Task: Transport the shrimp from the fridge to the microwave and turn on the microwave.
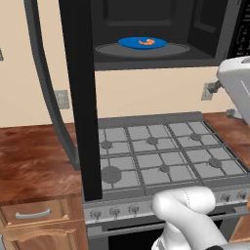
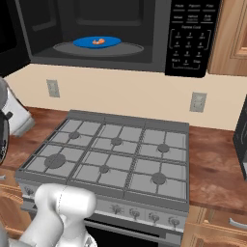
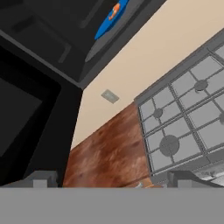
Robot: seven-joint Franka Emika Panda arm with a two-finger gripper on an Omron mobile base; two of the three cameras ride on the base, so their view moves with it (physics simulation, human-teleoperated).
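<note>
The microwave (image 1: 205,29) hangs above the stove with its door (image 1: 80,97) swung wide open to the left. Inside, the small orange shrimp (image 1: 146,42) (image 2: 100,41) (image 3: 115,9) lies on a blue plate (image 1: 128,44) (image 2: 86,43) (image 3: 104,29) on the grey turntable (image 1: 107,50). The keypad panel (image 2: 190,38) sits on the microwave's right side. My gripper (image 3: 113,181) is open and holds nothing. It hangs in front of the stove, right of the open door (image 3: 26,118), looking down across the turntable and the stove top. The fridge is out of view.
A grey gas stove (image 1: 156,151) (image 2: 116,154) (image 3: 188,113) with knobs stands under the microwave. Wooden counter (image 1: 34,161) (image 2: 217,164) (image 3: 109,153) runs on both sides of it. Wall outlets (image 1: 62,99) (image 2: 198,102) sit on the beige wall. A drawer (image 1: 34,212) is at the lower left.
</note>
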